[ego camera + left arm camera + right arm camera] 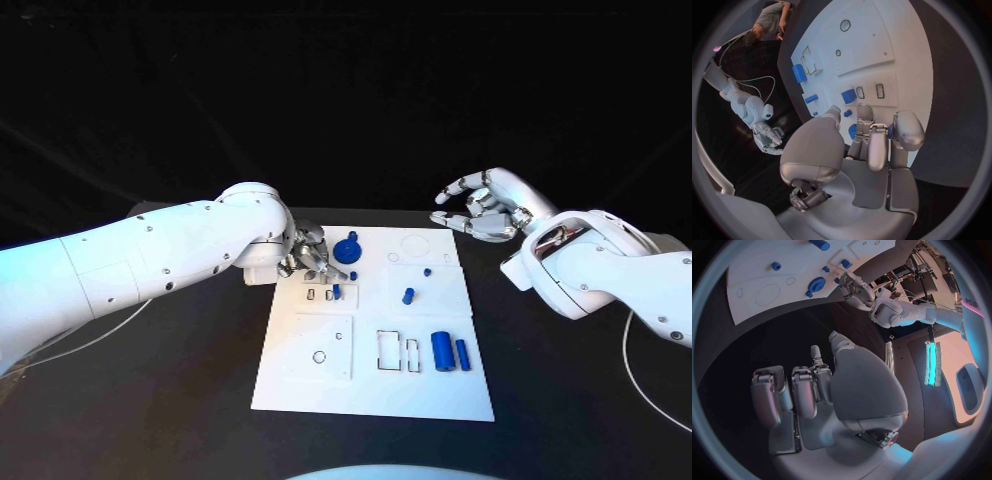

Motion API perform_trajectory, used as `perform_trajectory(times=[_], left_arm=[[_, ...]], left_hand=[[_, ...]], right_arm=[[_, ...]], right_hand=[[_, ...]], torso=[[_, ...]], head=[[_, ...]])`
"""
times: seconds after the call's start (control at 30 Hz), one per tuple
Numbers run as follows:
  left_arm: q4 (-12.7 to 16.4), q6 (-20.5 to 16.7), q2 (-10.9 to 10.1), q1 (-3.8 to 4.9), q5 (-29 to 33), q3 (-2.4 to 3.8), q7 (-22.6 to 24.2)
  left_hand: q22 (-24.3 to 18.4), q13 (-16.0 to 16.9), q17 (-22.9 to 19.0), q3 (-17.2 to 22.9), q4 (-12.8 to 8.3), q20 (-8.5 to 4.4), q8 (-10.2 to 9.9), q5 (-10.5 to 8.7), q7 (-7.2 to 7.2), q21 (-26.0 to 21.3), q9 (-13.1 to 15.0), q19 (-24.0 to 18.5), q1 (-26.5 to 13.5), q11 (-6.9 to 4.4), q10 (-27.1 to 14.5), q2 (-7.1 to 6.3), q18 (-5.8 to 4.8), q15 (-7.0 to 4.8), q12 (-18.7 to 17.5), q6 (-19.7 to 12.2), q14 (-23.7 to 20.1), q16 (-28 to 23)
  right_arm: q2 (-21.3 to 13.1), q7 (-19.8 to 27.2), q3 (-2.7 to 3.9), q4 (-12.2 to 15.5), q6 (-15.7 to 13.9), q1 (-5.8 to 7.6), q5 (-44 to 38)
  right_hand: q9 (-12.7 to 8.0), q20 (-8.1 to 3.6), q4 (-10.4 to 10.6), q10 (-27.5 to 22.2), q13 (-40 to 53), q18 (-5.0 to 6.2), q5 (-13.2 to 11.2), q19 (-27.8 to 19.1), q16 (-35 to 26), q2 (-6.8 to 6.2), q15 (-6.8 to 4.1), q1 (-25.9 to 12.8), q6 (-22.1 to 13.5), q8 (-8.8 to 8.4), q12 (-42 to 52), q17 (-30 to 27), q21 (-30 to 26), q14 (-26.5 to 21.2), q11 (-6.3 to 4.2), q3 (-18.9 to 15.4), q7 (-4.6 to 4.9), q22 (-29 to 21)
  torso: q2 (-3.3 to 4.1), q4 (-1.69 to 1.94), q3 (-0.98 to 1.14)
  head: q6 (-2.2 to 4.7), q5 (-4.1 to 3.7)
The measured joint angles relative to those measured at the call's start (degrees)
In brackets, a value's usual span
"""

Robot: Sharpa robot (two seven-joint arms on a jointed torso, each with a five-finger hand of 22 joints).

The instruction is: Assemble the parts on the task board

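In the head view, your left robot hand (313, 257) sits at the upper left corner of the task board (433, 385), fingers curled down beside the round blue gear-like part (351, 246). Whether it is pinching anything you cannot tell from here. Your right robot hand (482, 209) hovers off the board's upper right corner, over the black counter (570, 380), fingers loosely curled and holding nothing. Two blue cylinders (451, 353) lie side by side in the board's lower right, and a small blue peg (408, 295) sits near the centre.

In the left wrist view, the left hand's fingertips (864, 116) come down close to a blue block (848, 96), with something blue, perhaps a part, glimpsed between the fingers.

In the right wrist view, the right hand's fingers (792, 392) are bent over bare counter, and the gear-like part shows in the upper middle of the frame.

The risk: those crowded left fingers could nudge the gear or the small pieces beside it out of their seats if you close or lift without clearance.
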Motion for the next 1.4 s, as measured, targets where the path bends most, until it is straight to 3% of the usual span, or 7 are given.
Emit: perform_trajectory(times=[0.43, 1.13, 1.4], left_arm=[[-0.88, 1.29, 0.86, -0.07, -0.13, -0.14, -0.28], [-2.15, 2.38, 2.27, -0.34, 0.18, -0.26, -0.38], [-2.26, 2.89, 2.5, -0.47, 0.5, -0.29, -0.39]], left_hand=[[0.48, 0.11, -0.01, 0.0, 0.0, -0.03, 0.0, 0.0, 0.0, 0.21, 0.06, 0.38, 0.01, 0.0, 0.0, 0.01, 0.01, -0.1, 0.0, 0.0, -0.1, 0.21], [0.85, 0.39, -0.02, 0.17, -0.17, -0.04, -0.01, 0.0, 0.0, 0.42, 0.24, 0.79, 1.42, 0.01, -0.01, 1.42, 0.01, -0.2, 0.21, 0.0, -0.21, 0.2], [1.21, 0.82, -0.02, 1.13, -0.32, -0.06, -0.01, 0.0, 0.0, 0.42, 0.36, 0.81, 2.98, -0.12, 0.12, 1.39, 0.02, -0.2, 0.72, 0.0, -0.21, 0.2]], right_arm=[[0.26, -0.16, 0.0, -0.19, 0.06, -0.04, 0.0], [0.9, -0.23, 0.0, -0.5, 0.27, -0.26, -0.02], [1.04, -0.28, -0.01, -0.65, 0.38, -0.35, -0.02]], right_hand=[[-0.01, 0.0, 0.0, 0.0, -0.01, 0.0, 0.23, 0.0, 0.0, 0.0, 0.0, 0.0, 0.0, 0.0, 0.0, -0.01, 0.0, 0.0, 0.0, 0.0, 0.0, -0.01], [-0.02, 0.0, -0.01, 0.0, -0.02, 0.0, 0.55, 0.0, 0.0, 0.0, 0.0, 0.0, 0.0, 0.0, 0.0, -0.02, 0.0, 0.0, 0.0, 0.31, 0.0, -0.02], [-0.02, 0.0, -0.01, 0.0, -0.02, 0.0, 0.55, 0.0, 0.0, 0.0, 0.0, 0.0, 0.0, 0.0, 0.0, -0.03, 0.0, 0.0, 0.0, 0.31, 0.0, -0.03]], torso=[[0.03, 0.09, 0.03], [0.05, 0.06, 0.14], [0.08, 0.05, 0.13]], head=[[-0.42, -0.17], [-0.69, -0.04], [-0.79, -0.12]])
